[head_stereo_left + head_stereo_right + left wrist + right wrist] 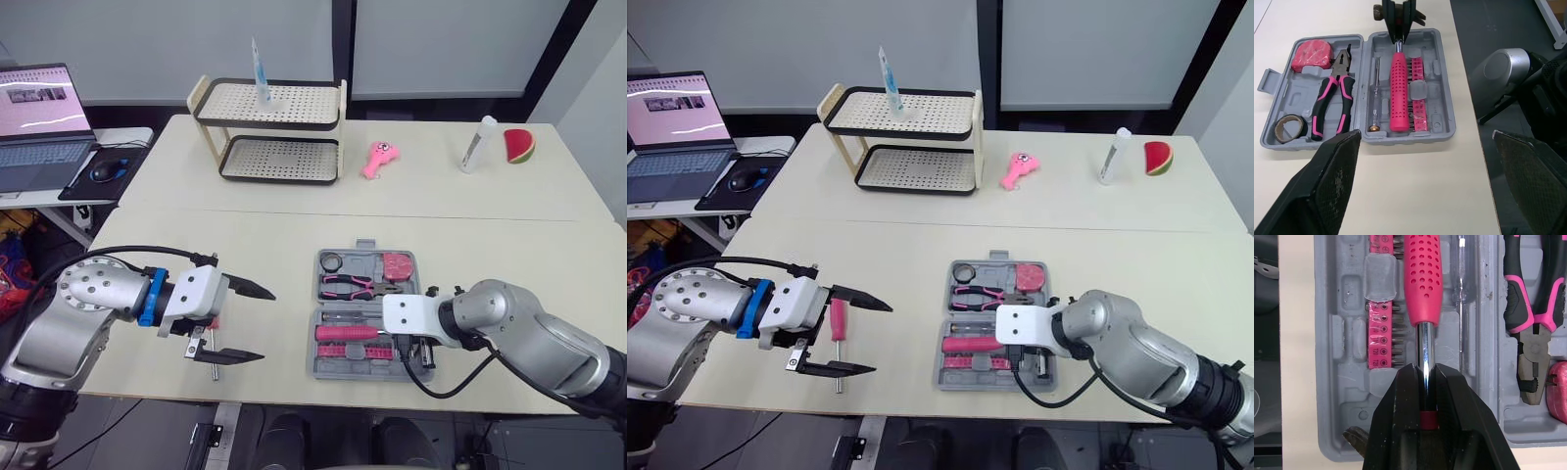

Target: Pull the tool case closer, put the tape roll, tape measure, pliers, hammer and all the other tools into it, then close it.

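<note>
— where's your right gripper (1425, 371)?
— clamped on the steel shaft of the pink hammer (1422, 274), which lies in the open tool case (1447, 98) with the pliers (1332, 98), tape roll (1290, 128) and tape measure (1311, 54).
— and the left?
— my left gripper (881, 338) hangs spread wide over a pink-handled tool (837, 321) on the table (901, 255).

I see a grey tool case (1437, 83), pink dimpled hammer (1399, 88) handle, pink-and-black pliers (1332, 100), pink tape measure (1311, 54), pink screwdriver (837, 321) handle lower left.
</note>
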`<state>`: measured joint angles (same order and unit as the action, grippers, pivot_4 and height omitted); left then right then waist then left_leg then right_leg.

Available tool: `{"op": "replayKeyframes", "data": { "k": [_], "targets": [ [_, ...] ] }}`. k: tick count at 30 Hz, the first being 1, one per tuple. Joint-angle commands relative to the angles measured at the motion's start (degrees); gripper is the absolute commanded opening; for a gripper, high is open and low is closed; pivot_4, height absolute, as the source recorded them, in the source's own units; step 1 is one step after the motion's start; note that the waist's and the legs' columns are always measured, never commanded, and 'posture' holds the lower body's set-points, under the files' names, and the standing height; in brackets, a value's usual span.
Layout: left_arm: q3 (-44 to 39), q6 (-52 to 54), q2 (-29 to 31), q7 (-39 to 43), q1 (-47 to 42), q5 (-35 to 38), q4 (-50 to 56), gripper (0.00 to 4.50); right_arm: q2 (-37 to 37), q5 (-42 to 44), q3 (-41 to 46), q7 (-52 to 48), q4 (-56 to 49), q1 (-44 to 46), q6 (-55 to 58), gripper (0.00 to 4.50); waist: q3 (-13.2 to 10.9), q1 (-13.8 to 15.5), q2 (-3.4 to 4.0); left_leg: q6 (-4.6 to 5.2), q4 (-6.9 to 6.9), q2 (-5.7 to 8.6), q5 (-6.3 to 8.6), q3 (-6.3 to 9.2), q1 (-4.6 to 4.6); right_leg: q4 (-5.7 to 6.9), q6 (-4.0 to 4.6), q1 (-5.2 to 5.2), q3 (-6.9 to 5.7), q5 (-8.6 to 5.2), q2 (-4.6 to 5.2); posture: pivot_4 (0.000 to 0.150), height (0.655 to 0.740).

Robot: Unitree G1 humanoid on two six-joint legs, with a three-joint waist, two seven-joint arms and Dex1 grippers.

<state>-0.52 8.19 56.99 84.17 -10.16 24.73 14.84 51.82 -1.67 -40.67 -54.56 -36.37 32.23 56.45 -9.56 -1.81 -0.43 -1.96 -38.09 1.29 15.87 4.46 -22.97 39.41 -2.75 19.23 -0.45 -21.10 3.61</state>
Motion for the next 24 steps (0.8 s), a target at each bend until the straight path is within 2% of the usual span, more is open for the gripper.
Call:
{"op": "replayKeyframes", "data": {
  "k": [1, 24],
  "targets": [
    [-1.78, -2.23, 1.01, 0.78, 0.44, -0.17, -0.19, 4.5, -0.08, -2.19, -0.13, 0.82, -0.19, 0.05, -2.01, 0.25, 0.0, 0.03, 0.0, 0.0, 0.0, 0.0, 0.0, 0.01, 0.0, 0.01, 0.0, 0.0, -0.01, 0.0, 0.0, 0.15, 0.74],
    [-1.53, -6.66, 0.94, 1.21, 1.71, -0.99, -4.12, 4.5, -3.62, -7.44, -1.94, 0.14, 5.2, -3.35, -7.38, 0.25, 0.0, -0.01, -0.01, 0.0, 0.0, 0.0, 0.0, -0.01, 0.01, 0.1, 0.0, 0.04, -0.01, 0.0, 0.0, 0.15, 0.74]
  ]
}}
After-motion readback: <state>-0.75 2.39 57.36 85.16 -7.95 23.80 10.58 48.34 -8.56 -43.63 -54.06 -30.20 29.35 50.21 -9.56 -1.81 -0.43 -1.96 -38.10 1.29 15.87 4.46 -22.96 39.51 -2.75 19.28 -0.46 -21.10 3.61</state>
